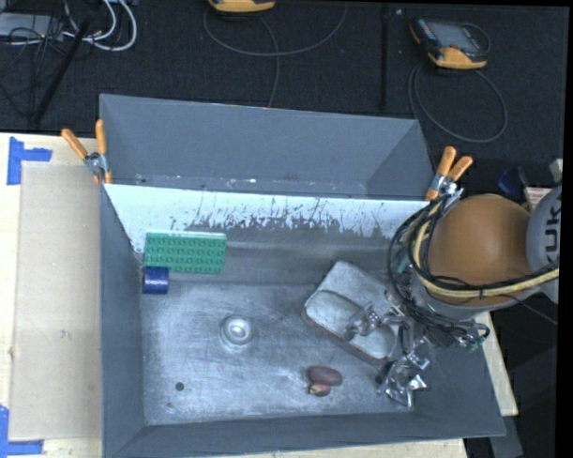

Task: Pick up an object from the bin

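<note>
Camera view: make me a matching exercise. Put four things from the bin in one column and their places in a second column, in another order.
1. green studded plate
2. blue block
3. clear round cap
4. brown oval lump

A. front of the bin, left of the gripper
B. middle-left of the floor, alone
C. foot of the back wall, left
D. just below the plate's left end

Pairs: 1-C, 2-D, 3-B, 4-A

grey bin, green brick, blue block
</note>
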Controlling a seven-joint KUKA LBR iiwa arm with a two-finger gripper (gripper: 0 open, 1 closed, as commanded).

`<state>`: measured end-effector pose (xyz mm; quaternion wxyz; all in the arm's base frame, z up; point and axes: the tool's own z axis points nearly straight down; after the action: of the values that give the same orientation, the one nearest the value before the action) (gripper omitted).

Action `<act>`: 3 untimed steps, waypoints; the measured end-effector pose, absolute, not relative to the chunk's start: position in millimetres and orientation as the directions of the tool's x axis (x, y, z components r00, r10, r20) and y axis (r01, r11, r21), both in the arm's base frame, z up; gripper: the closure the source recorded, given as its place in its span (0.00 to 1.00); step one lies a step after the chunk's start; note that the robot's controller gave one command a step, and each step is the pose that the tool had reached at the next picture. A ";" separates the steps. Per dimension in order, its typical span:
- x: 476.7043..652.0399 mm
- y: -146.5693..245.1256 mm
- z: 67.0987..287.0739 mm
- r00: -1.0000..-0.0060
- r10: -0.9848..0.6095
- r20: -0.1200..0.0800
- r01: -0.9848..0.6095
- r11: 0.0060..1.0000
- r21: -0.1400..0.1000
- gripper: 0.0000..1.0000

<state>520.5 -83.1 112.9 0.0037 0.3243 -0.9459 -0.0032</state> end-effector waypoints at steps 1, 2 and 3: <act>547.3 -141.6 72.9 -0.863 -0.506 0.001 -0.505 0.862 0.025 0.00; 547.1 -148.3 75.4 -0.861 -0.508 0.007 -0.508 0.861 0.011 1.00; 544.0 -132.2 77.3 -0.836 -0.549 0.000 -0.549 0.836 -0.012 1.00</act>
<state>544.0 -132.2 77.3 -0.0018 0.2867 -0.9580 0.0056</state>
